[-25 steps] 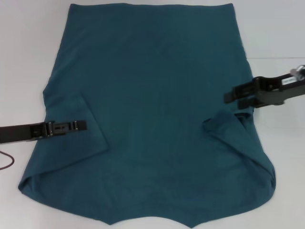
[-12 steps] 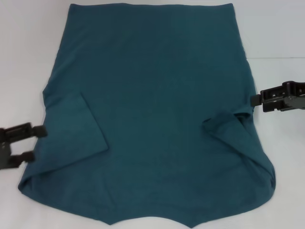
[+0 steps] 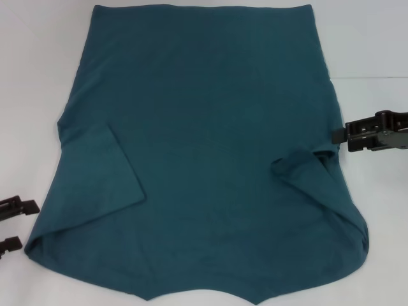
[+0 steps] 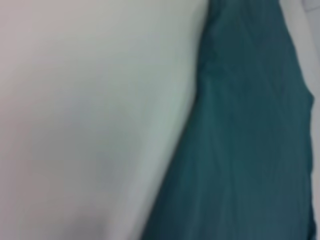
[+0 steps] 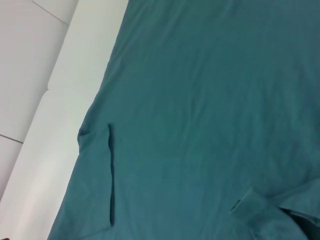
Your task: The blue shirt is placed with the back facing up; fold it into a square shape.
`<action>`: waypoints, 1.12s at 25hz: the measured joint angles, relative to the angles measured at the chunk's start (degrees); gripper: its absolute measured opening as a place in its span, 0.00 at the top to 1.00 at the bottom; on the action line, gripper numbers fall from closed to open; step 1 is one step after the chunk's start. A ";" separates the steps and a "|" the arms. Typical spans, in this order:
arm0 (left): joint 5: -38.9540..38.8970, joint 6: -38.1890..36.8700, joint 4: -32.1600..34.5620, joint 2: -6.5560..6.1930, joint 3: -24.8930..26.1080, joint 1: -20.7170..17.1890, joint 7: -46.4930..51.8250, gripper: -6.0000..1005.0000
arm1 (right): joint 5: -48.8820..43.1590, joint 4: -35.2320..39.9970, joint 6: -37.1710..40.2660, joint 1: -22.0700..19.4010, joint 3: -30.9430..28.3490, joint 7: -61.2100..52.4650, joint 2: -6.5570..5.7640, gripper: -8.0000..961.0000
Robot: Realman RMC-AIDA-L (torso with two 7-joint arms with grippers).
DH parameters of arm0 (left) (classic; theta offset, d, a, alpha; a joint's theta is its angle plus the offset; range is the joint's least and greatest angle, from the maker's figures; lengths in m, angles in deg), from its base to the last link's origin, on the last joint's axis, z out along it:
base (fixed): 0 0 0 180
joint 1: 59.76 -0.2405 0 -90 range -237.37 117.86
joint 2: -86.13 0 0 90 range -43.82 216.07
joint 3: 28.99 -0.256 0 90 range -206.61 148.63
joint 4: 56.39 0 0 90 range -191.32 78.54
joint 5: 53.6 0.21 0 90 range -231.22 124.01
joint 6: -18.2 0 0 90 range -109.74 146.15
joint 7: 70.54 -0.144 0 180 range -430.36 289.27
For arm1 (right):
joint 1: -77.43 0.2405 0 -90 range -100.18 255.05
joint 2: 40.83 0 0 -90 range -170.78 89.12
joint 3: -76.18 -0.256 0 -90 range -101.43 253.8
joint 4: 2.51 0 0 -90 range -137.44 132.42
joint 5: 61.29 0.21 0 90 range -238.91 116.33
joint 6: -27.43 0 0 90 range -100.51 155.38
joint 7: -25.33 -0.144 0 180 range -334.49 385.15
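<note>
Sleeves folded in on the blue shirt (image 3: pixel 204 153) — left gripper (image 3: pixel 11 224) and right gripper (image 3: pixel 346 135) both spread, empty; next, grasp the side edges

A bare test bench or lab setup: a plain white table (image 3: pixel 38 76) with a seam line near its right edge, carrying only the blue shirt (image 3: pixel 204 146), no household furnishings around

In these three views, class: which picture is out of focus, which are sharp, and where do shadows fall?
Left wrist view: soft and blurred, the blue shirt without crisp edges. Head view: sharp, light even, faint shadow under the folded left sleeve. Right wrist view: fairly sharp, a dark shadow line along that sleeve's edge.
</note>
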 joint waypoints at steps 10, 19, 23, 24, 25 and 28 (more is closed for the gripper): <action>0.90 3.81 -0.81 0.27 -1.55 -0.17 -0.23 0.05 | 0.08 -0.18 -0.32 -0.50 -0.09 0.00 0.07 0.37; 1.30 4.43 -0.85 0.45 -1.59 -0.12 -0.85 0.05 | 0.09 -0.29 -0.38 -0.81 -1.40 0.67 0.07 0.37; 1.31 5.21 -1.33 0.54 -1.58 0.01 -0.72 0.05 | 0.09 -0.32 -0.41 -0.87 -1.40 0.70 0.07 0.38; 1.31 5.36 -1.51 0.54 -1.58 0.07 -0.72 0.05 | 0.09 -0.32 -0.42 -0.86 -1.40 0.70 0.07 0.38; 1.31 5.57 -1.83 0.54 -1.58 0.19 -0.75 0.05 | 0.08 -0.32 -0.42 -0.87 -1.41 0.71 0.07 0.38; 1.31 6.03 -2.41 0.53 -1.78 0.35 -1.03 0.05 | 0.08 -0.32 -0.57 -0.86 -1.40 0.71 0.07 0.38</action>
